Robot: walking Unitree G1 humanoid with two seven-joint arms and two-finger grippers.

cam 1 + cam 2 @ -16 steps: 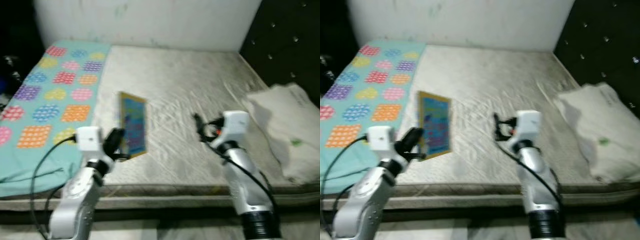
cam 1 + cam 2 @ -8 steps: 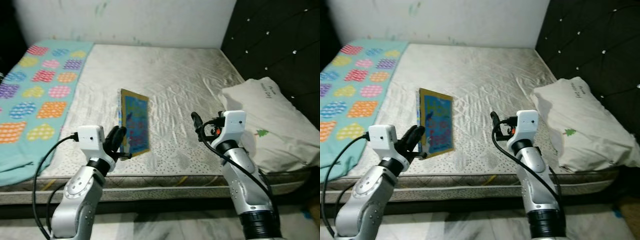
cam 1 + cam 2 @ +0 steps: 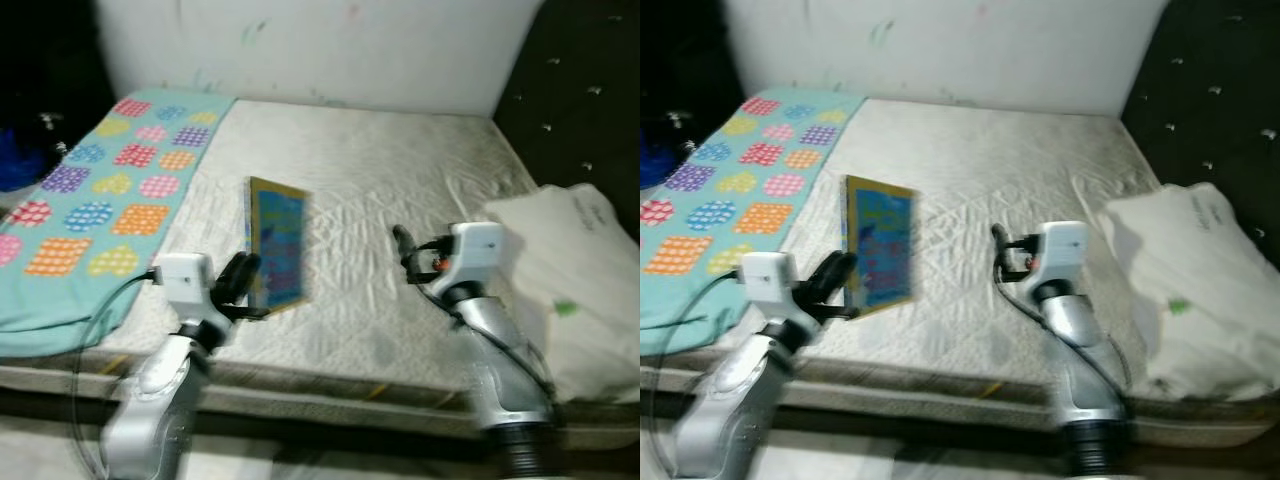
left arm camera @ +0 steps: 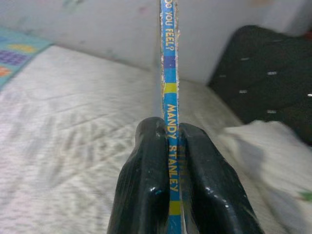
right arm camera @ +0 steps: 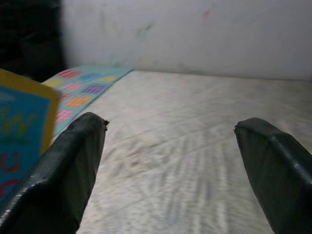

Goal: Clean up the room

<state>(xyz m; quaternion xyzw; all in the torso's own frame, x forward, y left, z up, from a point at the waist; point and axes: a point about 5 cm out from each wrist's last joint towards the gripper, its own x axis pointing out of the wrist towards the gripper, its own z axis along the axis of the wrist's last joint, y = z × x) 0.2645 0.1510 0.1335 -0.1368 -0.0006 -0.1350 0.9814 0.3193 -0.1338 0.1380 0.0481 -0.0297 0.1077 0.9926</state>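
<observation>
1. My left end effector (image 4: 168, 146) pinched the book (image 3: 278, 242) by its spine, held upright over the bed (image 3: 400, 190) edge.
2. My right end effector (image 5: 170, 161) hovered spread beside it.
3. Pillow (image 3: 575, 270), blurred, probably lay at the headboard.

A quilted white mattress (image 3: 380, 200) with a matt, stitched cloth surface lies beside a soft printed blanket (image 3: 90, 200). A thin paper book (image 4: 170, 97), its glossy blue spine frayed at the edges, sits between smooth, shiny black plastic fingers (image 4: 146, 190). The pillow (image 3: 575, 280) looks like plain cotton, though blur obscures its weave.
</observation>
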